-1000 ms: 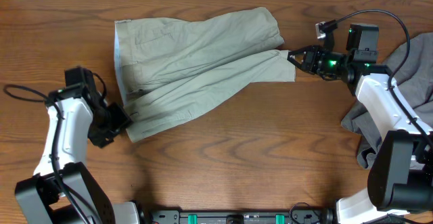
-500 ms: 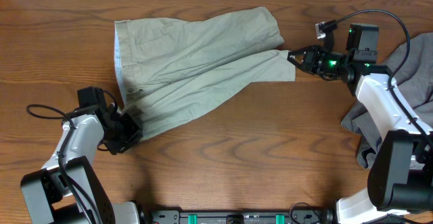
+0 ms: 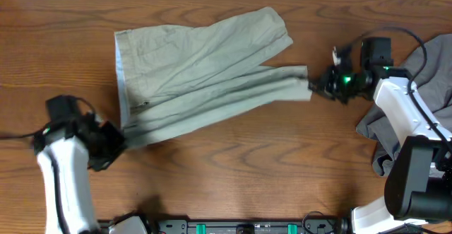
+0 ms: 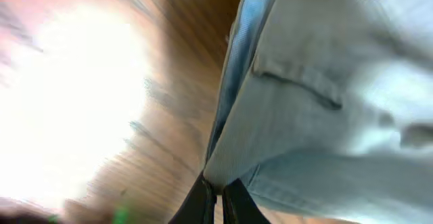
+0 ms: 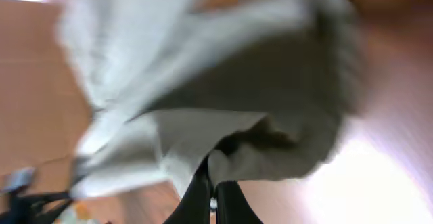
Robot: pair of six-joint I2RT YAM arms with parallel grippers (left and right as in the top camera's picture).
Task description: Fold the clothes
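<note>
Light khaki-green shorts [image 3: 198, 68] lie spread across the table's middle, waistband to the left and legs pointing right. My left gripper [image 3: 119, 141] is shut on the lower waistband corner [image 4: 223, 176], the cloth pinched between its black fingers [image 4: 201, 200]. On the right, my right gripper [image 3: 316, 87] is shut on the hem of the lower leg [image 5: 223, 153]. A darker grey garment [image 3: 431, 71] lies bunched at the right edge, partly under the right arm.
The wooden table [image 3: 254, 170] shows bare wood in front of the shorts. The grey garment's pile reaches down to the right arm's base [image 3: 413, 184]. A cable [image 3: 406, 22] loops above the right wrist.
The left gripper closed on the waistband corner and pulled left. The right gripper drew the leg hem slightly right and down. The shorts stretched out and shifted.
</note>
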